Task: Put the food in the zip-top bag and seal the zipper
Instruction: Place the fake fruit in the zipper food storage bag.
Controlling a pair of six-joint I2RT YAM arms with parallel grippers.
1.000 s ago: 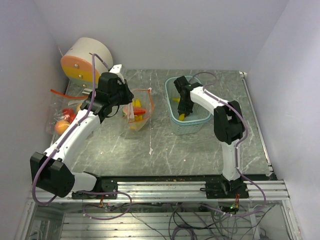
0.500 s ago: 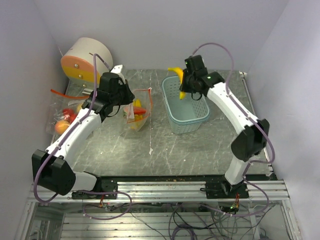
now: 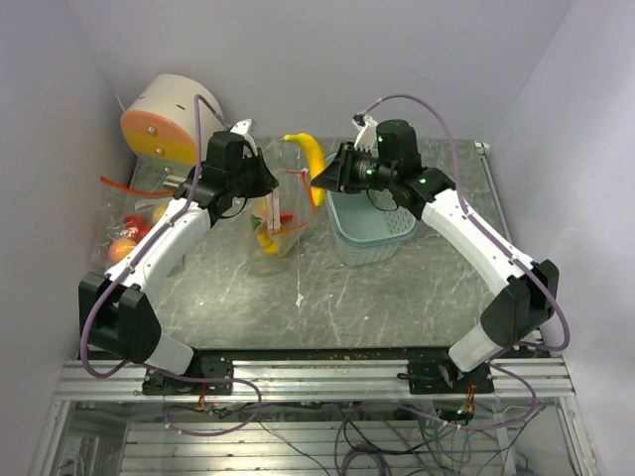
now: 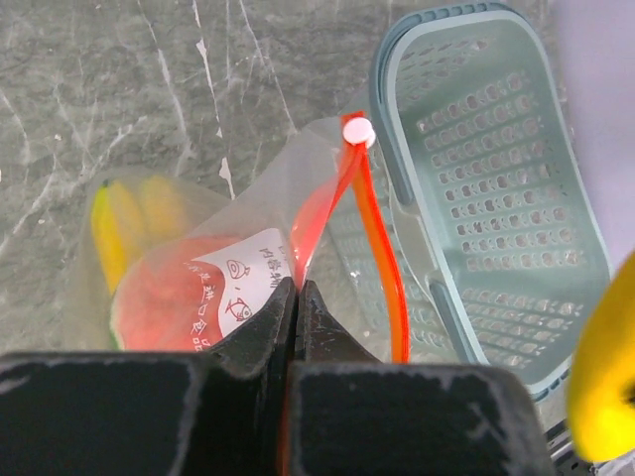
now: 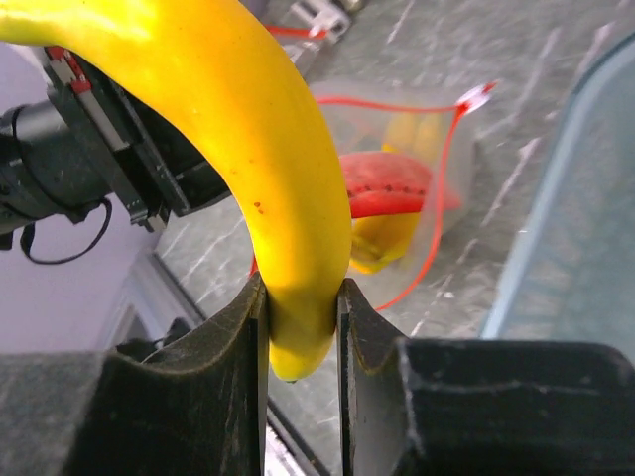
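Grey marble tabletop [image 3: 377, 297]; banana [image 3: 310, 164] upright, lower tip in right gripper [image 5: 301, 322]; left gripper [image 4: 298, 297] tight on bag [image 4: 189, 268]

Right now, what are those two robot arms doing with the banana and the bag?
They are packing toy food. The right tool grips a banana near one end and holds it in the air between the basket and the bag. The left tool pinches the bag's rim, and its mouth looks open. A red piece and yellow ones are already inside. The basket looks empty, and more fruit waits at the table's left edge.
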